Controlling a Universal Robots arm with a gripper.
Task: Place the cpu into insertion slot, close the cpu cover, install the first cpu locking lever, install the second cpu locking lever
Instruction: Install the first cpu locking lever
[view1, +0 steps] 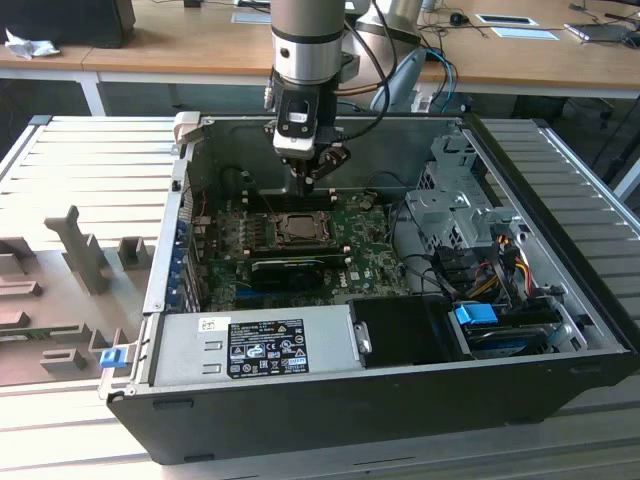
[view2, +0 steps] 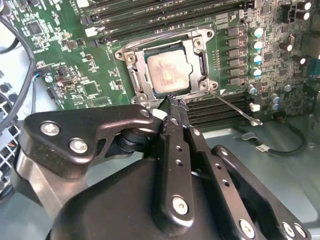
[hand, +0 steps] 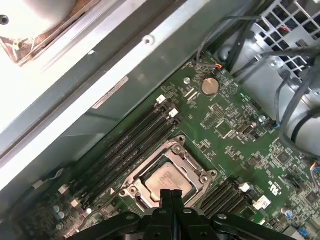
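The cpu (view2: 167, 70) lies flat in the insertion slot (view2: 200, 62) on the green motherboard, its silver-grey top showing through the window of the cpu cover (view2: 134, 70), which lies down over it. One thin locking lever (view2: 240, 110) sticks out sideways from the socket corner, unlatched. A second wire lever (view2: 150, 37) runs along the opposite socket edge. My gripper (view2: 173, 100) hangs just above the socket's edge, fingers pressed together and holding nothing. In the first wrist view the gripper (hand: 172, 192) overlaps the cpu (hand: 162, 179). In the exterior view the gripper (view1: 305, 178) hovers over the socket (view1: 297, 228).
The open computer case (view1: 330, 400) surrounds the board. Memory slots (hand: 125, 145) flank the socket. A black card (view1: 290, 268) lies in front of it, a power supply (view1: 265, 345) at the front, and a drive cage with cables (view1: 470, 220) at the exterior view's right.
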